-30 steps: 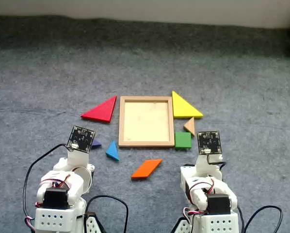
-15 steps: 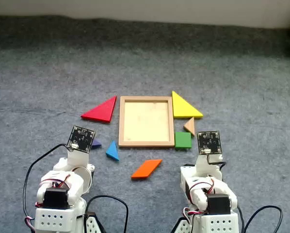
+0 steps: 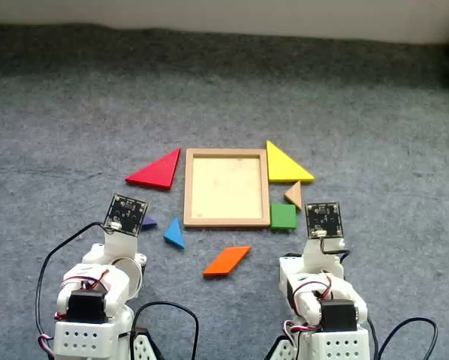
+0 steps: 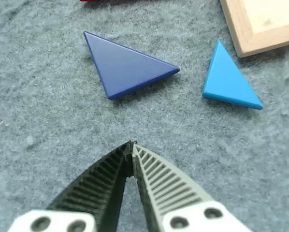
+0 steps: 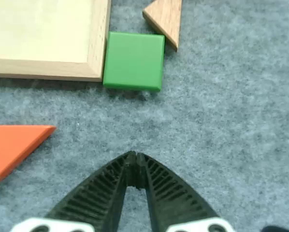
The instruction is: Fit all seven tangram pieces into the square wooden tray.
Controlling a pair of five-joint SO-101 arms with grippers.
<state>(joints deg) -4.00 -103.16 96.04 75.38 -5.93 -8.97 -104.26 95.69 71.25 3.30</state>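
Both my pincers are closed tip to tip and hold nothing. The left pincer [image 4: 131, 150] hangs over the grey felt worktop [image 3: 74, 112] near the dark blue triangle [image 4: 125, 67]. The right pincer [image 5: 133, 162] hangs near the green square [image 5: 134, 60].

The square wooden tray [image 3: 226, 222] lies empty, with all seven pieces outside it. From the tray, the red triangle [image 3: 158, 172] is at 10 o'clock, the yellow triangle [image 3: 284, 166] at 2, the tan triangle [image 3: 293, 195] at 3 and the green square at 4. The orange parallelogram [image 3: 227, 260] is at 6, the light blue triangle [image 3: 174, 234] at 7 and the dark blue one at 8.

My main worry is the green square. It sits against the tray's rim, so I judge a finger has no gap on that side and may shove the tray or knock the tan triangle just beside it. If I come down without opening first, I will only push a piece along the felt. The pieces are flat and low, so a shallow grip may slip off their edges. Seating small pieces before the red and yellow triangles could leave no room for those.
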